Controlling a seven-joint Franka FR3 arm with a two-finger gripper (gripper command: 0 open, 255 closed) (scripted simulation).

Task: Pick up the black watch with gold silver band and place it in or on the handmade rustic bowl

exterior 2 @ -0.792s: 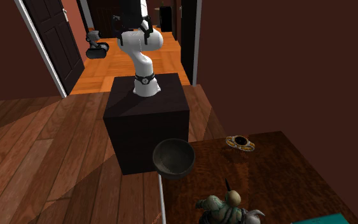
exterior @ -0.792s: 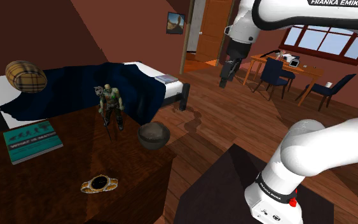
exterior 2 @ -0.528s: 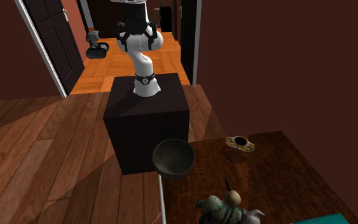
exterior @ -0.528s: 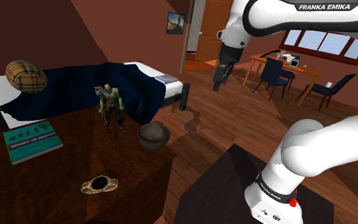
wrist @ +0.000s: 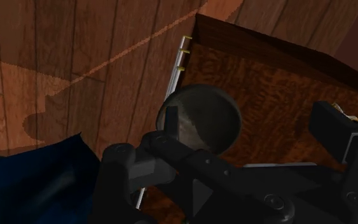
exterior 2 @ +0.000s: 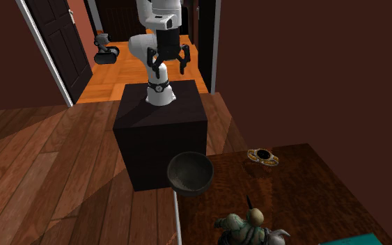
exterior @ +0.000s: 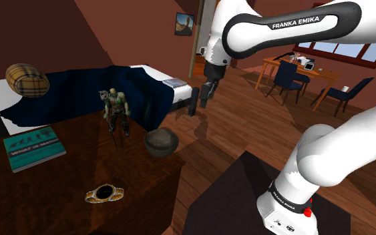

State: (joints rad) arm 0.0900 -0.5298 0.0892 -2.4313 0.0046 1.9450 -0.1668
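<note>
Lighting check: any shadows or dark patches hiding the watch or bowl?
Shoulder view: the table is dim, yet the watch and bowl stand out. Second exterior view: both are plainly lit. Wrist view: a shadow lies on the floor, clear of the bowl, whose inside is half shaded.

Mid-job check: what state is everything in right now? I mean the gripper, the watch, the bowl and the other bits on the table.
Gripper: open, empty, in the air, touching nothing.
Watch: lying flat on the table, not held.
Bowl: upright at the table's edge, empty.
Figurine: standing upright on the table.
Book: closed, lying flat on the table.
</note>
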